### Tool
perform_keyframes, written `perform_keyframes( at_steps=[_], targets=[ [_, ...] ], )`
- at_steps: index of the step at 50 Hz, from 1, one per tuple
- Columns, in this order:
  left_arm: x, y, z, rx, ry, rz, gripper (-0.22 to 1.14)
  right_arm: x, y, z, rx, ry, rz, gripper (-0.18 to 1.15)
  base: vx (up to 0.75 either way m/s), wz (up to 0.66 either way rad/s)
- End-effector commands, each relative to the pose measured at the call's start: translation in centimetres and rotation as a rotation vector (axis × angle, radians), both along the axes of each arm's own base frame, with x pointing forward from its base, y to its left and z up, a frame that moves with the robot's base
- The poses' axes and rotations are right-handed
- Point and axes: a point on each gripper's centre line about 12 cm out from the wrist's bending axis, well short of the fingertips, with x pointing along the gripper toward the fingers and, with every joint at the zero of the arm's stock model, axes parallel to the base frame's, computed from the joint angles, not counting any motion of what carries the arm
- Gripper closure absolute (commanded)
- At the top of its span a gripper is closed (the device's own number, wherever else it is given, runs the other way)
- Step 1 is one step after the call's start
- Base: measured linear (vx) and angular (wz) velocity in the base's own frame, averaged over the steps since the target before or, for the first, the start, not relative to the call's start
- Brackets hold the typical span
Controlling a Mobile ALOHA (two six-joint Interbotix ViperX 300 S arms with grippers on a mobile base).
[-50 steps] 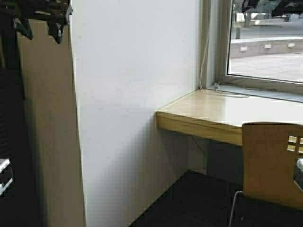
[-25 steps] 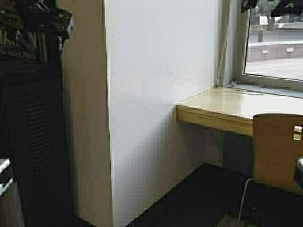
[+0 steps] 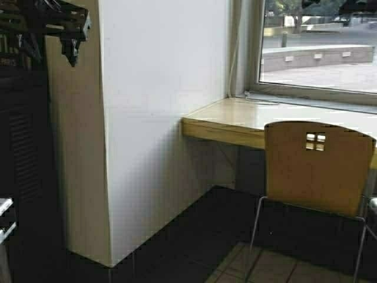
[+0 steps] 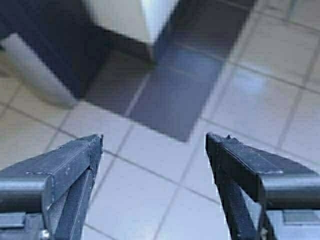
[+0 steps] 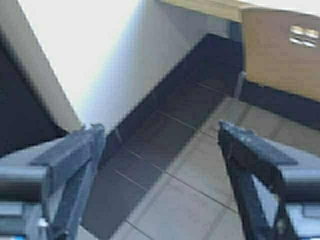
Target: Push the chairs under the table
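Observation:
One light tan plywood chair with a four-square cutout and chrome legs stands at the right, its back towards me, close against the table. The table's cream top with a wood edge runs along under the window. The chair's back and the table edge also show in the right wrist view. My left gripper is open and empty above light floor tiles. My right gripper is open and empty above the floor, short of the chair.
A white wall block juts out left of the table, its corner near the floor. A dark louvred unit stands at far left. A window runs behind the table. Tiled floor lies before the chair.
The robot has moved: the scene has shifted left and farther off in the high view. The chair's whole backrest and legs and the floor tiles now show.

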Motion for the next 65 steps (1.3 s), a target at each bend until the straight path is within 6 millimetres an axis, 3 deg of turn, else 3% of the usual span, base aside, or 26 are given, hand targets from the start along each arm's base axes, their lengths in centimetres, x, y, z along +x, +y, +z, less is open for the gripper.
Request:
perform_keyframes(
  at_steps=[1,26,34,65],
  targets=[
    [0.2,-0.2,0.8,-0.012,-0.023,-0.004,-0.03,0.8,-0.8,0.9,0.017,-0.022,-0.037,-0.02,-0.35,-0.31],
    [-0.3,-0.3,3.0,-0.067,-0.094,-0.016,-0.03,0.7,-1.0,1.0,0.018,-0.014,-0.045,-0.02,-0.31,-0.19],
    [-0.1,-0.4,2.3,-0.055,-0.072,-0.019,-0.03,0.8,-1.0,1.1,0.018,-0.011,-0.044,-0.02,-0.24,-0.19],
    [-0.1,-1.3,2.4,-0.115,-0.095,-0.074,-0.03,0.8,-1.0,1.4,0.015,0.003,-0.041,-0.02,-0.18,-0.27]
  ],
)
